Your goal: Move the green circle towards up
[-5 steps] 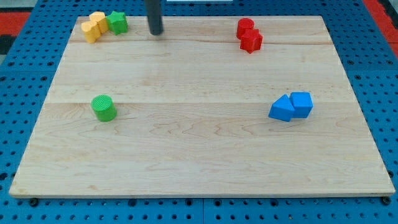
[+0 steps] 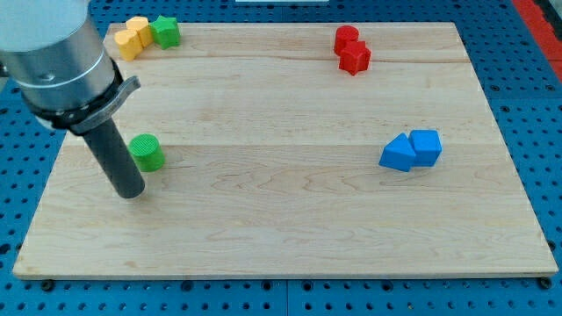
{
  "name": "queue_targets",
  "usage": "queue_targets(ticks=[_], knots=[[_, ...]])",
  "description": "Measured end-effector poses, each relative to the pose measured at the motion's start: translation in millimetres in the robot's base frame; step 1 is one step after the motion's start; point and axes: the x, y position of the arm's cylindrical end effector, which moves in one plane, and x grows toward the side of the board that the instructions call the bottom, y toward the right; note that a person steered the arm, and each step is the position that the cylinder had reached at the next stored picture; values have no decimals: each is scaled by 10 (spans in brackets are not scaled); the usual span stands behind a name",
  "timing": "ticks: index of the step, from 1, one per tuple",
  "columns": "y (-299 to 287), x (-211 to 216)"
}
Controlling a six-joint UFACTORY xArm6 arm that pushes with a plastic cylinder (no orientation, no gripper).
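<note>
Wooden table (image 2: 290,228) is sitting on blue pegboard (image 2: 544,123). No pincer is showing, only the rod; my tip (image 2: 131,194) is sitting just below-left of the green circle (image 2: 147,152), near it, holding nothing. That circle is sitting at the view's left, mid-height.

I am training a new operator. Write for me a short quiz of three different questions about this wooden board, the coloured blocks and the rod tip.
1. True or false: my tip rests below and slightly left of the green cylinder block in the view.
2. Which blocks sit nearest the view's right edge of the wooden board? A) red B) blue C) yellow
3. Fill in: the green star-shaped block lies beside the ____ blocks.

Key: 1 true; 2 B, the blue blocks, not the red blocks; 3 yellow.
</note>
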Motion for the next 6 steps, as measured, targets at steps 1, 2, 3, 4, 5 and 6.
queue_targets(ticks=[1, 2, 3, 4, 5, 6], knots=[[-1, -304], [-12, -594], [-12, -928], [-1, -1297], [92, -1225], [412, -1012]])
